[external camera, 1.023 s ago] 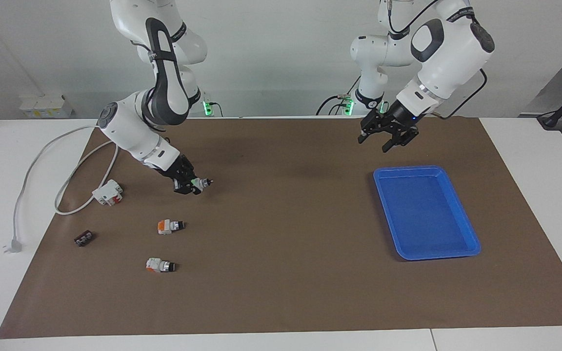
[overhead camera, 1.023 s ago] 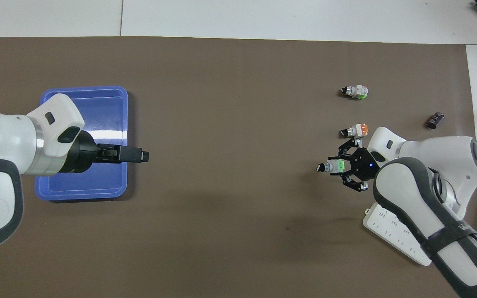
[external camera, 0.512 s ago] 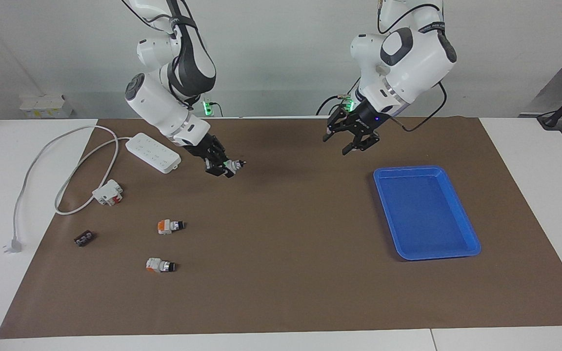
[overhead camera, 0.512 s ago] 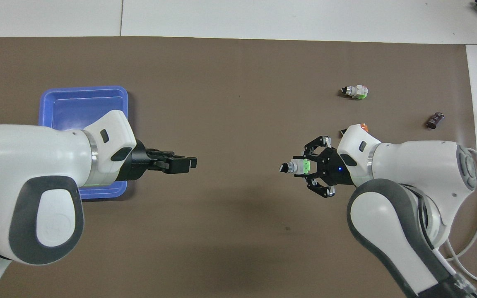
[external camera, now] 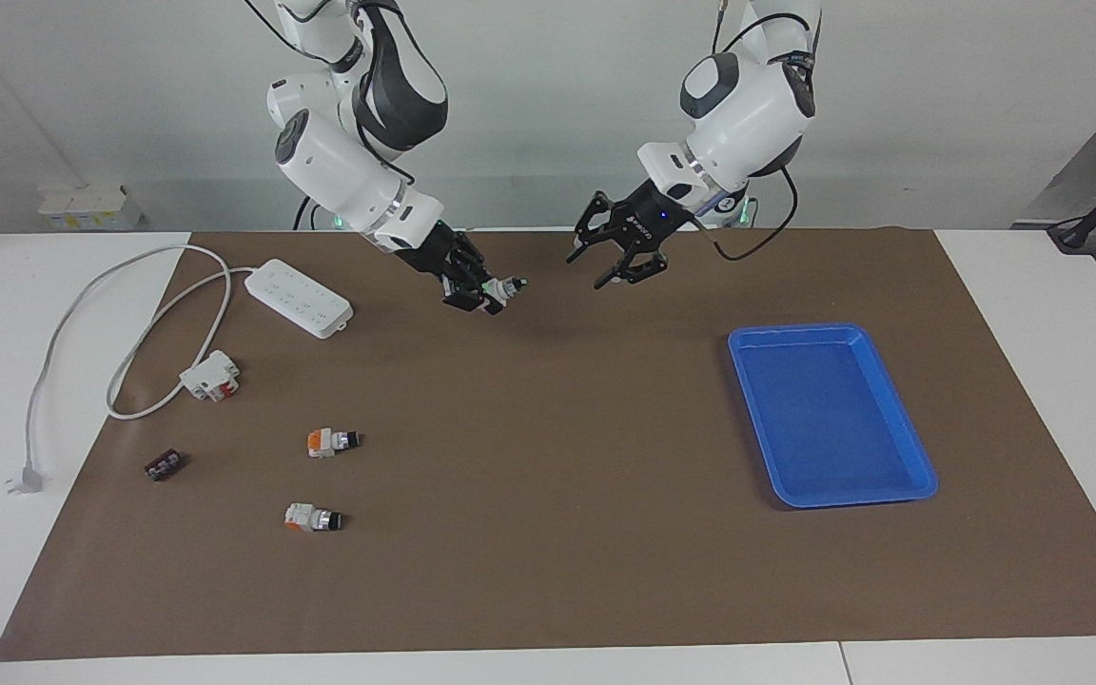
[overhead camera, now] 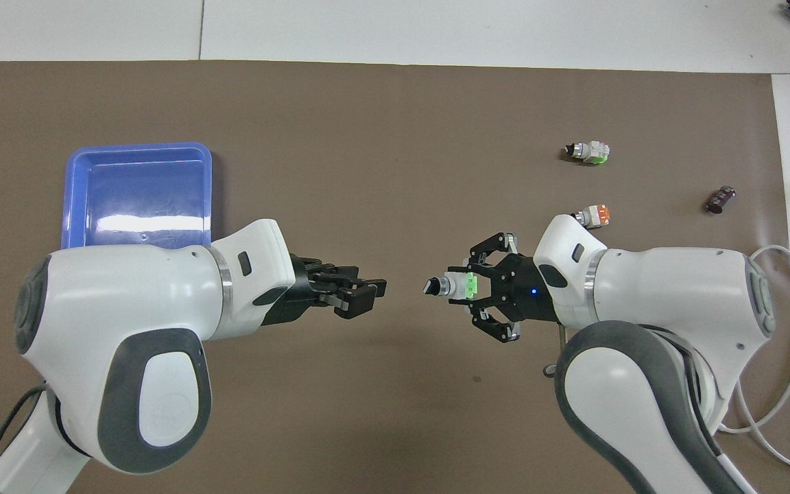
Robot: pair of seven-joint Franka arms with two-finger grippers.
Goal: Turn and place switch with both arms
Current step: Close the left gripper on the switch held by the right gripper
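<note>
The switch (external camera: 507, 285), white with a green end block and a black-and-silver knob, is held in my right gripper (external camera: 489, 293), raised over the mat's middle near the robots' end. The gripper is shut on the green end, and the knob points toward my left gripper. In the overhead view the switch (overhead camera: 451, 286) sticks out of the right gripper (overhead camera: 467, 287). My left gripper (external camera: 586, 273) is open and empty, raised, facing the knob with a small gap; it also shows in the overhead view (overhead camera: 367, 296).
A blue tray (external camera: 852, 501) lies toward the left arm's end. Two orange-ended switches (external camera: 329, 441) (external camera: 310, 518), a white-and-red block (external camera: 210, 374), a small black part (external camera: 164, 465) and a white power strip (external camera: 299, 298) with its cable lie toward the right arm's end.
My right gripper lifted the switch and carried it toward the mat's middle. My left gripper moved away from the tray toward it; the gap between them has shrunk.
</note>
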